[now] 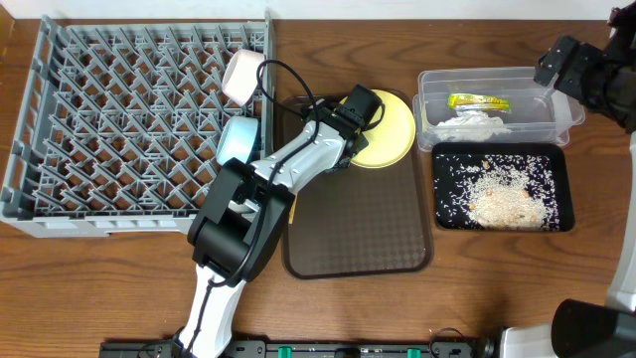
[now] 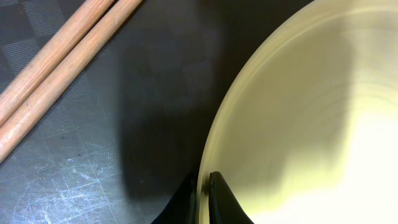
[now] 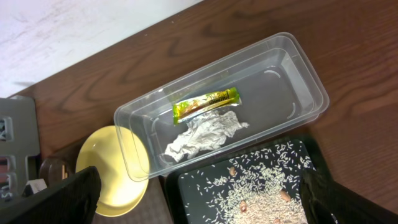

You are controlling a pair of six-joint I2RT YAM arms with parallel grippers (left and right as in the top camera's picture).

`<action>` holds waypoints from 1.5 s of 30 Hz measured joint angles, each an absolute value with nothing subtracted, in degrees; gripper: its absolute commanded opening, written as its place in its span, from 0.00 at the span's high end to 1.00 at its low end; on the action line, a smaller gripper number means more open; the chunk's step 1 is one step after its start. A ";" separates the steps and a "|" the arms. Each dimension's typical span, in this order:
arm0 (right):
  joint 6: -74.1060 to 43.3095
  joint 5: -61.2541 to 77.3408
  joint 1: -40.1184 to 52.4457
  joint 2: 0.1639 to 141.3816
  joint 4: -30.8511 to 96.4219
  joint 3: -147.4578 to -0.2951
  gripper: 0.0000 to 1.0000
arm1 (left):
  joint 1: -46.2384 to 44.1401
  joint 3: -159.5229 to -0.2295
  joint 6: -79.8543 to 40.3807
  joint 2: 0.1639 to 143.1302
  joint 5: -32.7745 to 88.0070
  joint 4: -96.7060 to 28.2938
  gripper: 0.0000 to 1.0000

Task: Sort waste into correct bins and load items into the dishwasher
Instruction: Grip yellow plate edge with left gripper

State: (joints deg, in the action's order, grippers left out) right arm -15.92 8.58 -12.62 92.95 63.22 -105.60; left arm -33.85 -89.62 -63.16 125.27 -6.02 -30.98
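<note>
Yellow plate (image 1: 396, 134) upper centre of overhead frame, at top edge of brown tray (image 1: 358, 239); my left gripper (image 2: 204, 186) clamped on the plate's rim; my right gripper (image 3: 202, 193) wide open, upper right.

yellow plate (image 1: 397, 134), tan chopsticks (image 2: 56, 59), checkered brown tray (image 1: 358, 229), grey lattice rack (image 1: 119, 119).

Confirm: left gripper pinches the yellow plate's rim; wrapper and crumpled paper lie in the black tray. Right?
No. The wrapper and crumpled paper lie in the clear tub, not the black tray, which holds rice scraps and a few brown bits; the right wrist view shows it. The left gripper does pinch the rim of the yellow plate.
</note>
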 measured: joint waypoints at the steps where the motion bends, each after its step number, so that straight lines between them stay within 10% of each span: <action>1: -15.92 8.58 -12.62 92.95 63.22 -105.60 0.01 | -33.85 -89.62 -63.00 125.25 -6.02 -30.98 0.92; 27: -15.94 8.58 -12.62 92.95 63.22 -105.60 0.01 | -33.47 -89.03 -19.75 105.06 -27.46 -32.53 0.91; 31: -15.92 8.58 -12.62 92.95 63.22 -105.60 0.01 | -33.47 -89.03 -21.71 105.06 -26.59 -32.82 0.67; 45: -15.92 8.56 -12.62 92.95 63.22 -105.60 0.01 | -33.58 -89.03 -48.03 115.66 -13.04 -36.14 0.65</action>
